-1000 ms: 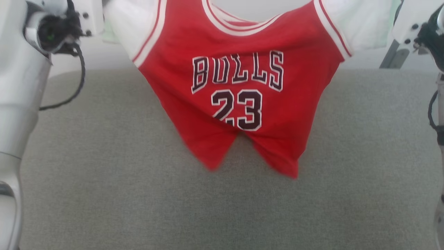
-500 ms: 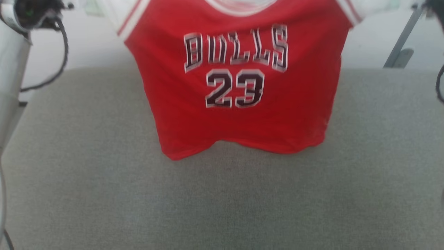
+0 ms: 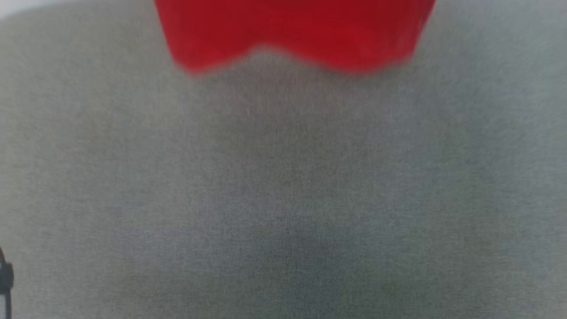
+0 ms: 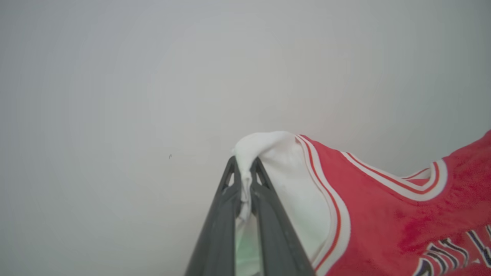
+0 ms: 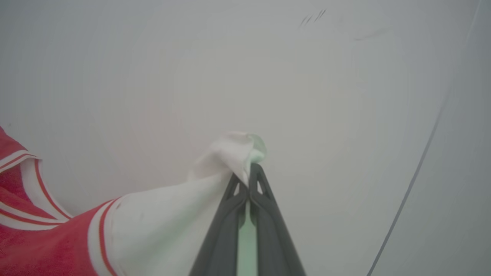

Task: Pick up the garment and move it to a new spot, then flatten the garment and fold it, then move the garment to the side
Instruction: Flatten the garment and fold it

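Garment [image 3: 292,35], one red jersey, held up by your two grippers, left gripper [image 4: 244,168] pinching one white sleeve [image 4: 284,184], right gripper [image 5: 248,172] pinching the other sleeve [image 5: 172,218], red hem blurred over one grey fabric surface [image 3: 283,199], whether they touch you cannot tell.

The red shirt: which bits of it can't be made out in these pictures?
- Head view: the garment is cut off by the top edge; its hem is blurred, so contact with the grey surface is unclear.
- Left wrist view: the lettering runs off the lower right corner.
- Right wrist view: the body runs off the left edge.
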Tool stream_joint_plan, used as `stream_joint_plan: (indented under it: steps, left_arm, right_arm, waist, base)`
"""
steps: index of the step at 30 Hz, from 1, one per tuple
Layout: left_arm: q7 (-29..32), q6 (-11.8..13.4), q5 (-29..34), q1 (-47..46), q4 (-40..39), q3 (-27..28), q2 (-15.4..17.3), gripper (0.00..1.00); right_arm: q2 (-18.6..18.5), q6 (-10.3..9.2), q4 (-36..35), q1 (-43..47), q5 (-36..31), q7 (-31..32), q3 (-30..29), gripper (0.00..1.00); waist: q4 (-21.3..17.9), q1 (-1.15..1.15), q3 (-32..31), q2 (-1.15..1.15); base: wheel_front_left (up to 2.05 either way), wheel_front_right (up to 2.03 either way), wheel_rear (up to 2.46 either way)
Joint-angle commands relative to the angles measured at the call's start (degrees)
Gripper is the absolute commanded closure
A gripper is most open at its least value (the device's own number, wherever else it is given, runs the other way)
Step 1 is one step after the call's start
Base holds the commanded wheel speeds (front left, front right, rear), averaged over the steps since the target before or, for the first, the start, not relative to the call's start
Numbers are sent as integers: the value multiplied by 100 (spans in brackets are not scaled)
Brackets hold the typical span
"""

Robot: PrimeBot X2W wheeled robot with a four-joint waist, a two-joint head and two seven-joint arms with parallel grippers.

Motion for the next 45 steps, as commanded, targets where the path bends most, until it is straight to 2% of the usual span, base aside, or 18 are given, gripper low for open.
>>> stream_joint_plan:
  steps: [1,5,8,13,17,20,26,28,32,37,38,39,45]
  left_arm:
    - [-334,-36,71,-231,68,34,-28,100]
    - [-1352,-81,337,-557,249,5,-89,100]
    - [-1861,-149,398,-541,506,-35,-183,100]
    - [-2013,-293,254,-75,1011,-208,-341,100]
    - [-1811,-333,93,458,1270,-374,-455,100]
    - [-1491,-338,-192,887,1095,-574,-491,100]
    - [-669,-336,-893,1915,278,-1054,-133,100]
    - [-570,-336,-1029,2080,119,-1105,-46,100]
    - [-39,-337,-1452,2809,-524,-1323,388,100]
    - [357,-289,-1737,3740,-1410,-1424,987,100]
    - [395,-229,-1790,3927,-1652,-1426,1097,100]
    - [495,-75,-1884,4324,-2139,-1450,1338,100]
    - [677,624,-2157,5454,-3685,-1434,2055,100]
  right_arm:
    - [3,0,112,-200,-249,-314,-59,100]
    - [10,-1,396,-596,-862,-1004,-291,100]
    - [86,0,718,-642,-1152,-1227,-344,100]
    - [161,-1,1390,-373,-1125,-1353,-282,100]
    - [211,-1,1834,-57,-866,-1391,-137,100]
    - [261,-1,2077,213,-585,-1370,87,100]
    - [317,-1,2180,937,310,-1139,778,100]
    - [278,-1,2135,1091,454,-1056,931,100]
    - [68,-1,1656,1774,1174,-763,1396,100]
    - [-479,0,557,2870,1976,-207,1919,100]
    - [-610,0,281,3130,2157,-57,1997,100]
    - [-895,-1,-252,3609,2416,170,2008,100]
    - [-1501,-1,-1823,5078,2987,1004,1729,100]
  waist:
    - [-3,0,484,0]
    - [61,0,803,0]
    - [103,0,929,0]
    - [182,0,915,0]
    - [248,0,774,0]
    - [276,0,600,0]
    - [296,0,183,0]
    - [297,0,117,0]
    - [262,0,-116,0]
    - [232,0,-325,0]
    - [226,0,-350,0]
    - [212,0,-387,0]
    - [190,0,-427,0]
  base:
    - [0,0,0]
    - [0,0,0]
    - [0,0,0]
    - [0,0,0]
    - [0,0,0]
    - [0,0,0]
    - [0,0,0]
    - [0,0,0]
    - [0,0,0]
    - [0,0,0]
    - [0,0,0]
    - [0,0,0]
    - [0,0,0]
